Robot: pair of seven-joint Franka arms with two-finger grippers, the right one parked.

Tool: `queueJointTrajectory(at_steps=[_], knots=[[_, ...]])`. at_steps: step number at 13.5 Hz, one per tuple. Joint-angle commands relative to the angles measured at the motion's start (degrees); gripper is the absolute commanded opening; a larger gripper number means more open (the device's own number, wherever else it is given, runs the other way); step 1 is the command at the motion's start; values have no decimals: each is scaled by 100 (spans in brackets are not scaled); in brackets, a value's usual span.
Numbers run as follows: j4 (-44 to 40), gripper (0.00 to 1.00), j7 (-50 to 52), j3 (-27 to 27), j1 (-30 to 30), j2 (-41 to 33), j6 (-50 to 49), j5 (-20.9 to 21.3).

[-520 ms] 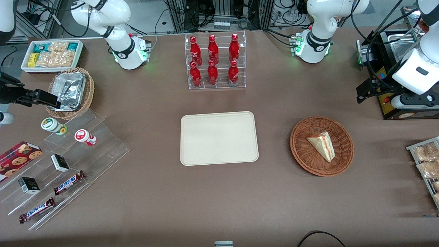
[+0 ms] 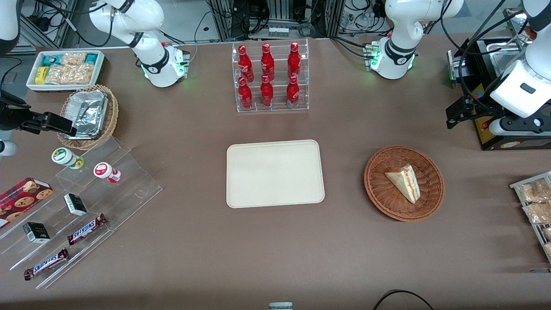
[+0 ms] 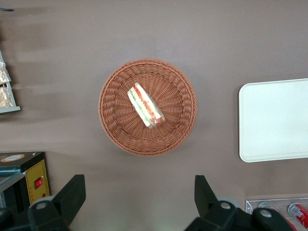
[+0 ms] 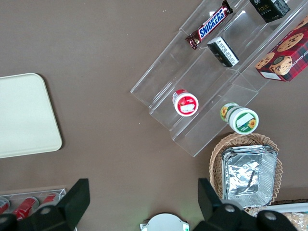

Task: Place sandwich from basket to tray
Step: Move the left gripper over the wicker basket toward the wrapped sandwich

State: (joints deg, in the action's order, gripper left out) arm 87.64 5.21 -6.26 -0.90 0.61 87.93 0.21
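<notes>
Sandwich (image 2: 403,183): lay on its side in the basket (image 2: 381,189), near the middle, filling edge turned up toward the wrist camera; untouched, nothing on or against it.
Basket: stood on the bare table toward the working arm's end, well apart from the tray (image 2: 275,173).
Tray: flat at the table's middle, nothing on it; ready as the drop spot.
Gripper (image 3: 139,199): hung high above the table, farther from the front camera than the basket and off toward the working arm's end; fingers spread wide, nothing between them.
Why held so: judged a wait or start pose, high enough to keep the wedge and basket in the wrist camera's sight before any descent.
Step in hand: approach not yet made; task judged at its very start.
Next move calls for: travel over the basket, then a drop with the fingers straddling the wedge's flat bread faces.
Risk: clear wrap likely slippery; soft bread could crush under a hard squeeze; low wicker rim could catch a fingertip.
</notes>
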Motion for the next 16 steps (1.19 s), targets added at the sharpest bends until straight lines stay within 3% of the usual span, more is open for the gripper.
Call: queueJointTrajectory(at_steps=[1,6,16], knots=[[139,100,50,2,-7,-114,-13,23],[375,100,804,-16,-24,159,451,58],[2572,100,2035,2,37,150,2727,67]])
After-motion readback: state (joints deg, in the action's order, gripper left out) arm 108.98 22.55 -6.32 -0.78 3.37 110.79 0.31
